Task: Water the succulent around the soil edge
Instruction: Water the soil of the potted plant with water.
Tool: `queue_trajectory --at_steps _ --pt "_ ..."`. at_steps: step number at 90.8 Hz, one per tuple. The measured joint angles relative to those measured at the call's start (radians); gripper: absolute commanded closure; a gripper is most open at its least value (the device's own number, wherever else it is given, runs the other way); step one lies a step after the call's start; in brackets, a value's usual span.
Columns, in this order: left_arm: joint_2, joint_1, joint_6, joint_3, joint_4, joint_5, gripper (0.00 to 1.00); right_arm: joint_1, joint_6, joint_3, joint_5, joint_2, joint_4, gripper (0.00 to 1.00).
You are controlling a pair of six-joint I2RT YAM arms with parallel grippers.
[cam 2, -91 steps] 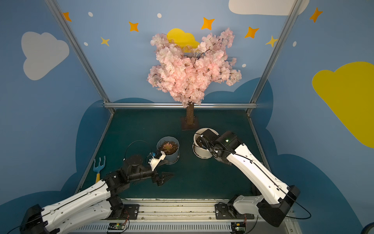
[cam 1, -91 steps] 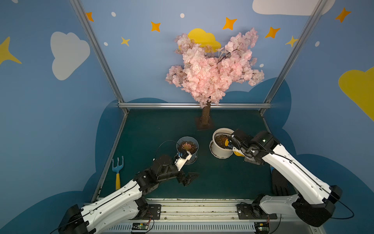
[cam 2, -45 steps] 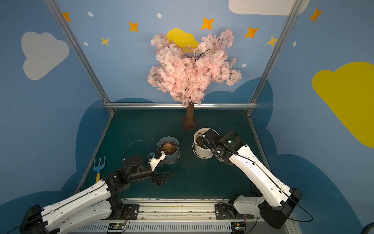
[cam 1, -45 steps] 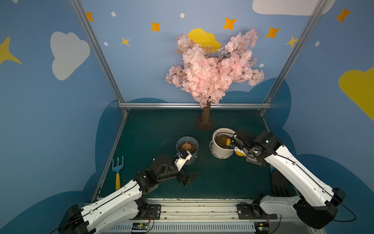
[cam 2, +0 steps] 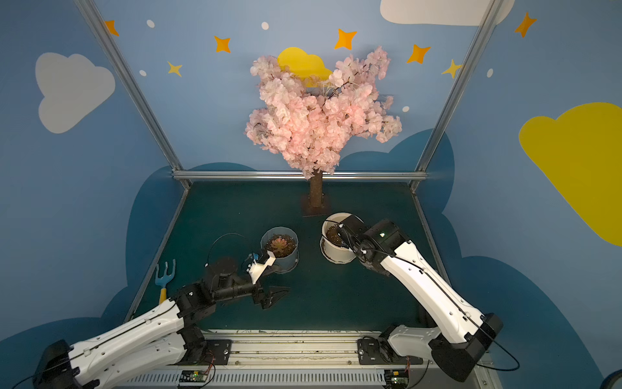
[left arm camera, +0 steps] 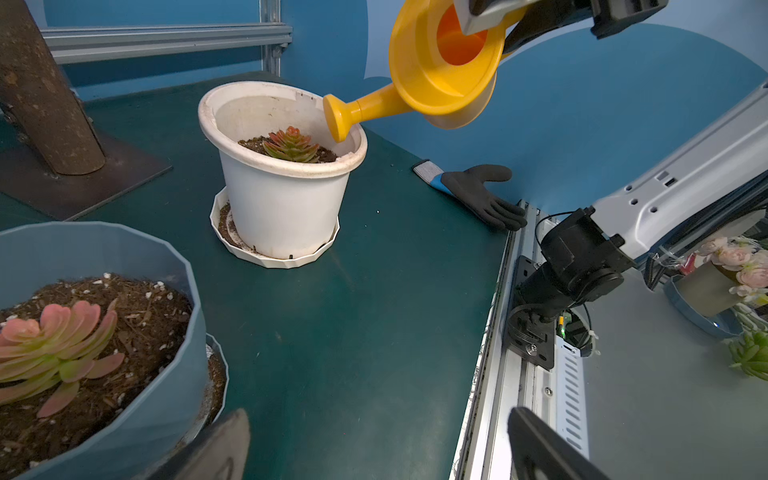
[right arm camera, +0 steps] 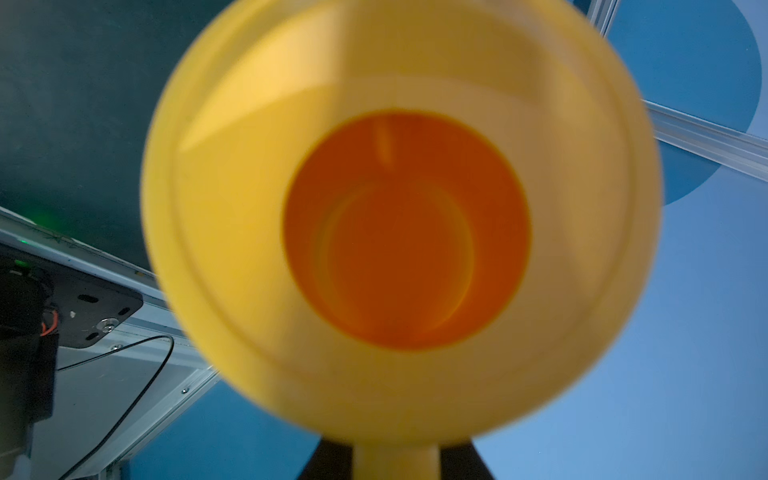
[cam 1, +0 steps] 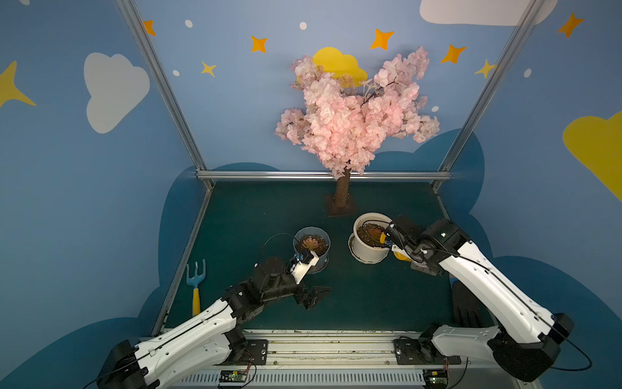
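While the right gripper (right arm camera: pixel 395 461) is pressing its jaws tight on the handle of the yellow watering can (left arm camera: pixel 440 83), it is holding the can in the air, tipped spout-down, at the 3 o'clock side of the white pot (cam 1: pixel 367 251). In the left wrist view the can's round spout head (left arm camera: pixel 338 118) is hanging just above the pot's rim, and I cannot tell whether the two are touching. In a top view that head is showing over the soil edge at about 3 o'clock. From the right wrist the can is filling the view, blurred, with an orange inside. The left gripper (cam 1: pixel 312 296) is hovering with jaws spread wide and nothing between them, low over the tabletop (cam 1: pixel 370 303) at 5 o'clock of the blue pot (cam 2: pixel 279 261). The succulent (left arm camera: pixel 291 145), a small red-and-green rosette, is sitting upright in the middle of the dark soil (left arm camera: pixel 253 143), well below the white pot's rim; the pot is standing in a white saucer (left arm camera: pixel 274 259) near the tabletop's middle, with the blue pot at its 9 o'clock and a black glove (left arm camera: pixel 482 191) lying towards its 4 o'clock.
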Motion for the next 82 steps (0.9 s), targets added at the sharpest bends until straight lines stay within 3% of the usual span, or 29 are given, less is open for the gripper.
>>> queue_trajectory --at_steps 82 --pt "-0.002 0.0 0.0 0.0 0.0 0.0 0.0 -0.035 0.0 -0.008 0.027 -0.001 0.0 1.0"
